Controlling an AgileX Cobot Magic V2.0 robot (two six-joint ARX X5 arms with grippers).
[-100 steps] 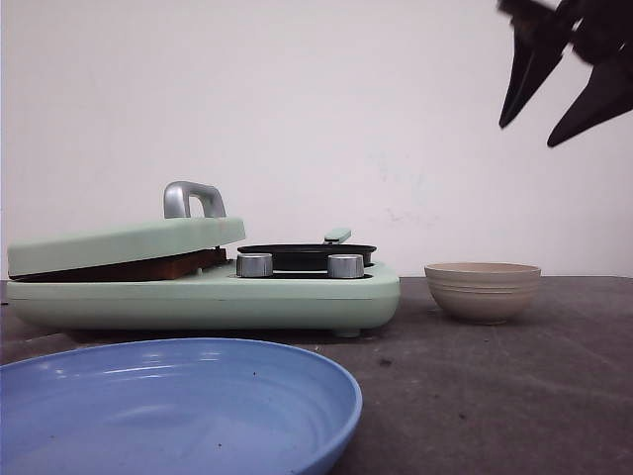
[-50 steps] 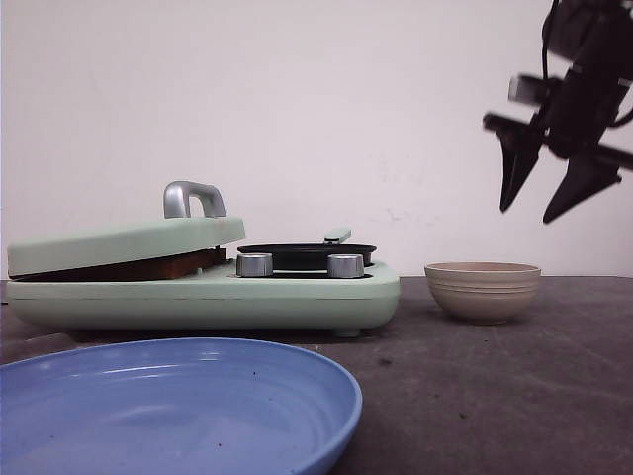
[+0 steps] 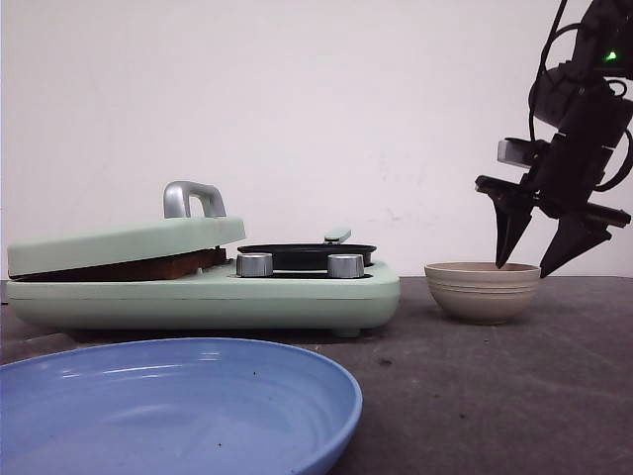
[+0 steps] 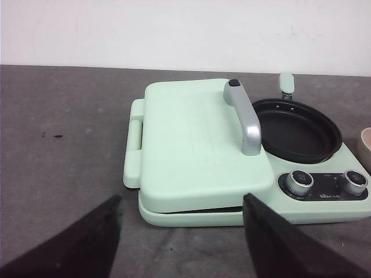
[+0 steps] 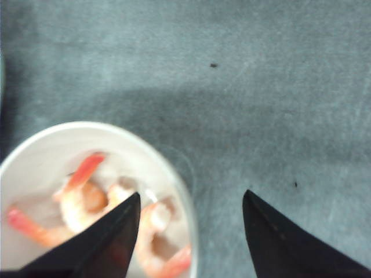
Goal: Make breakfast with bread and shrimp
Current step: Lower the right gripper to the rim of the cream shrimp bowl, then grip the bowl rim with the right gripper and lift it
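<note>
1. Nearest in the front view sits a wide blue plate point(image 3: 168, 406) on the dark grey tabletop point(image 3: 495, 396), at the robot's left.
2. Behind the plate stands a mint-green breakfast cooker point(image 3: 203, 292), with a hinged lid point(image 4: 197, 145) that carries a silver handle point(image 3: 193, 198). The lid rests slightly raised, and a brown edge of the bread point(image 3: 138, 268) shows in the gap under it.
3. On the cooker's right half lies a black round pan point(image 4: 297, 130) with a small green handle, and two silver knobs point(image 3: 254, 264) sit at the front of that half.
4. The left hand point(image 4: 179, 240) hangs released above the tabletop, just in front of the cooker, its dark fingers spread wide and grasping nothing.
5. To the right of the cooker, well apart from it, stands a beige bowl point(image 3: 483, 292). The right wrist view shows the shrimp point(image 5: 93, 202) lying inside it, curled orange-red and pale pieces.
6. The right hand point(image 3: 529, 265) hovers at the bowl's right rim, fingers pointing down and spread, empty. One fingertip point(image 3: 504, 259) is over the bowl's mouth; the other is outside the rim.
7. Farthest back is a plain white wall point(image 3: 316, 109).
</note>
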